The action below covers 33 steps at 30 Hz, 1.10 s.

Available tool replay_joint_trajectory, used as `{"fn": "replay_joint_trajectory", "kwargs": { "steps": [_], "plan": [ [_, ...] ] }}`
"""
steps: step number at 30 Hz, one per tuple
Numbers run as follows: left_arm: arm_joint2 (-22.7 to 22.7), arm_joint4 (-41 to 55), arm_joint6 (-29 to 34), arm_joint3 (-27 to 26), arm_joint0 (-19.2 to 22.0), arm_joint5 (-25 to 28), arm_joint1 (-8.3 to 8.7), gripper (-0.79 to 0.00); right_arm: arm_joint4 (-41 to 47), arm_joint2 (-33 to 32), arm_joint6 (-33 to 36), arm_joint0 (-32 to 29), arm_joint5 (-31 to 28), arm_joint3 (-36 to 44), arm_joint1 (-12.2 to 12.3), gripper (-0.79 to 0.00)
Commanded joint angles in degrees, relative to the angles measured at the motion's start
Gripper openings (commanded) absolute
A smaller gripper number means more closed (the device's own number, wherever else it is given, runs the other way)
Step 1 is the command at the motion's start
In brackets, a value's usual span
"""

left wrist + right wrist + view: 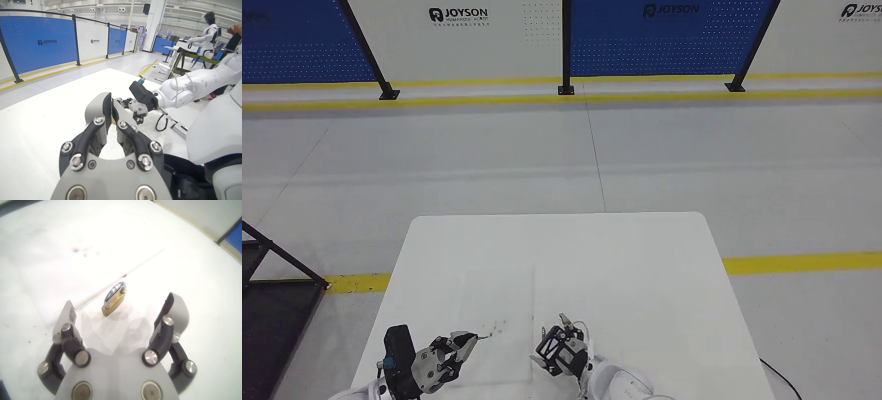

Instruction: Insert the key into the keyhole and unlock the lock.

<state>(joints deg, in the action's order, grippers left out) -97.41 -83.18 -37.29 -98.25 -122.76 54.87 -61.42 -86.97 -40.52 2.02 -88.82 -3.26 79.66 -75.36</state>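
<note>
Clamped between the pads of the left pincer (111, 98): the key, covered except for its thin dark tip. Bottom face of the lock (114, 303) turned away, hiding the keyhole. Seen from above, too small to make out near the right pincer (554, 330). Near edge of the tabletop (642, 280) cut off by the frame.
</note>
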Motion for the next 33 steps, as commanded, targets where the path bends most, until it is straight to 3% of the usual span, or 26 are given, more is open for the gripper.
{"fn": "replay_joint_trajectory", "kwargs": {
  "steps": [1,6,10,13,21,26,33],
  "plan": [
    [0.0,0.0,0.0,0.0,0.0,0.0,0.00,-0.785,0.3,0.4,-0.5,0.4,0.3,-0.7,-0.3,-0.394],
    [0.0,0.0,0.0,0.0,0.0,0.0,0.00,-0.785,1.0,0.8,-1.5,1.3,0.5,-2.1,-0.7,-0.505],
    [0.0,0.0,0.0,0.0,0.0,0.0,0.00,-0.785,1.2,1.0,-1.8,1.6,0.4,-2.5,-0.9,-0.693],
    [0.0,0.0,0.0,0.0,0.0,0.0,0.00,-0.785,1.0,1.0,-1.8,1.5,0.2,-2.3,-0.9,-0.785],
    [0.0,0.0,0.0,0.0,0.0,0.0,0.00,-0.785,2.1,-0.2,-2.0,0.7,-1.9,-0.6,-0.4,-0.785],
    [0.0,0.0,0.0,0.0,0.0,0.0,0.00,-0.785,6.8,-4.7,-4.9,-1.2,-4.2,3.4,0.7,-0.785],
    [1.1,1.6,1.5,-0.5,0.8,-0.9,-0.10,-0.785,21.7,-16.4,-11.1,-6.6,-15.7,11.1,3.4,-0.785]
  ]
}}
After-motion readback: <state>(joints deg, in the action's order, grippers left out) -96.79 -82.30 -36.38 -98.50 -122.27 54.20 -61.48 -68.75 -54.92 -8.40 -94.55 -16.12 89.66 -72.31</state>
